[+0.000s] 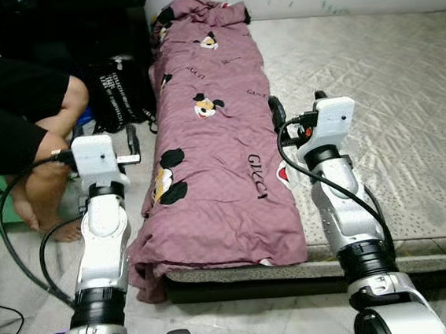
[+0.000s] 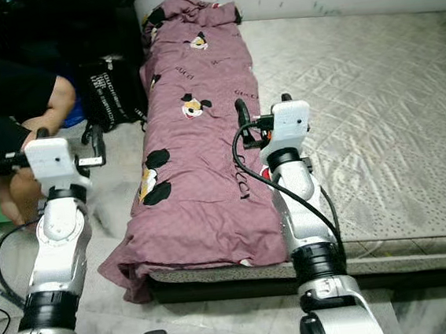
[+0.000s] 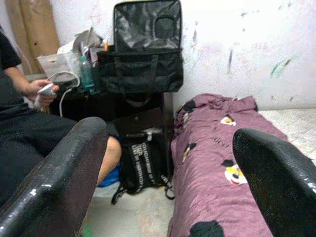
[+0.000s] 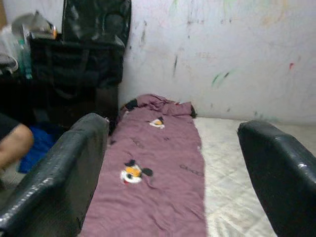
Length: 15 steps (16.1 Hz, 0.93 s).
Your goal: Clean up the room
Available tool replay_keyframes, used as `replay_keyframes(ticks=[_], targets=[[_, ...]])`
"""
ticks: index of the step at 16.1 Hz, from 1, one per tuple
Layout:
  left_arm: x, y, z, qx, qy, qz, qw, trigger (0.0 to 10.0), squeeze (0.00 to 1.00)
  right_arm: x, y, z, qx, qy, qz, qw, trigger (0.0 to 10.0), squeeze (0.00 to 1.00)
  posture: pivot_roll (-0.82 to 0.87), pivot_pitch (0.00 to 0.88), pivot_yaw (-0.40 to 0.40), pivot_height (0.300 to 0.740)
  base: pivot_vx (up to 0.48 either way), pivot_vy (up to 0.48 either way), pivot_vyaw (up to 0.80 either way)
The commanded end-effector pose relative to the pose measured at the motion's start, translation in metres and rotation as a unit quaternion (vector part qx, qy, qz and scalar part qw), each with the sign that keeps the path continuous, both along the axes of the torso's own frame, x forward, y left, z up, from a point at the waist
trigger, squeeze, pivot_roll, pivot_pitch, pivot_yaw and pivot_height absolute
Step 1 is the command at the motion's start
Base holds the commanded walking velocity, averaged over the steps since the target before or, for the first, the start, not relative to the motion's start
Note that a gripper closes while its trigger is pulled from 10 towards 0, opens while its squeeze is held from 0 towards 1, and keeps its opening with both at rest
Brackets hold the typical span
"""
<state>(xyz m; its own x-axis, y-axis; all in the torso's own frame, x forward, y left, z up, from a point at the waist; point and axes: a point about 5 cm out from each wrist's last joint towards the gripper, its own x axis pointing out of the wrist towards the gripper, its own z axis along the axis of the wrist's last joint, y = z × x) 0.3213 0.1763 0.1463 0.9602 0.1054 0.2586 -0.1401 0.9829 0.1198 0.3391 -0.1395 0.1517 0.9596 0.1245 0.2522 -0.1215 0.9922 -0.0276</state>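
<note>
The purple blanket (image 1: pixel 213 144) (folded long) lies along the mattress (image 1: pixel 377 120) edge. The left claw (image 1: pixel 103 137) and right claw (image 1: pixel 296 106), both released, hover at its 2 sides.

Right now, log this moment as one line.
left gripper: open, raised | right gripper: open, over mauve cartoon-print blanket | grey quilted mattress: blanket folded lengthwise

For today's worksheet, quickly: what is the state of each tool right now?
Left tool: open, holding nothing, beside the blanket.
Right tool: open, holding nothing, over the blanket.
</note>
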Motion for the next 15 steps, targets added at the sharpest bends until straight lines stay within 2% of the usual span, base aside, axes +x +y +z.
replay_keyframes(ticks=[1,3,6,8,15], targets=[[0.001,-0.002,-0.002,0.003,0.010,-0.007,1.000,10.0,0.00,-0.002,0.005,0.004,-0.019,-0.009,0.011,1.000,10.0,0.00,-0.05,0.000,-0.019,0.740,0.000,0.000,0.79],[0.001,-0.004,-0.002,0.002,0.010,-0.008,1.000,10.0,0.00,-0.004,0.005,0.003,-0.018,-0.008,0.012,1.000,10.0,0.00,-0.05,0.000,-0.020,0.740,0.000,0.000,0.79],[0.002,-0.004,-0.001,0.003,0.008,-0.007,1.000,10.0,0.00,-0.003,0.015,0.004,-0.011,-0.008,0.033,0.999,10.0,0.00,-0.04,0.000,-0.026,0.740,0.000,0.000,0.79],[0.002,-0.005,0.000,0.001,0.006,-0.006,1.000,10.0,0.00,-0.005,0.022,0.009,-0.028,-0.022,0.058,0.998,10.0,0.00,-0.04,0.000,-0.038,0.740,0.000,0.000,0.79],[0.000,-0.009,-0.003,0.001,0.013,-0.015,1.000,10.0,0.00,-0.008,0.020,0.001,-0.012,-0.007,0.061,0.998,10.0,0.00,-0.02,0.000,-0.031,0.740,0.000,0.000,0.79]])
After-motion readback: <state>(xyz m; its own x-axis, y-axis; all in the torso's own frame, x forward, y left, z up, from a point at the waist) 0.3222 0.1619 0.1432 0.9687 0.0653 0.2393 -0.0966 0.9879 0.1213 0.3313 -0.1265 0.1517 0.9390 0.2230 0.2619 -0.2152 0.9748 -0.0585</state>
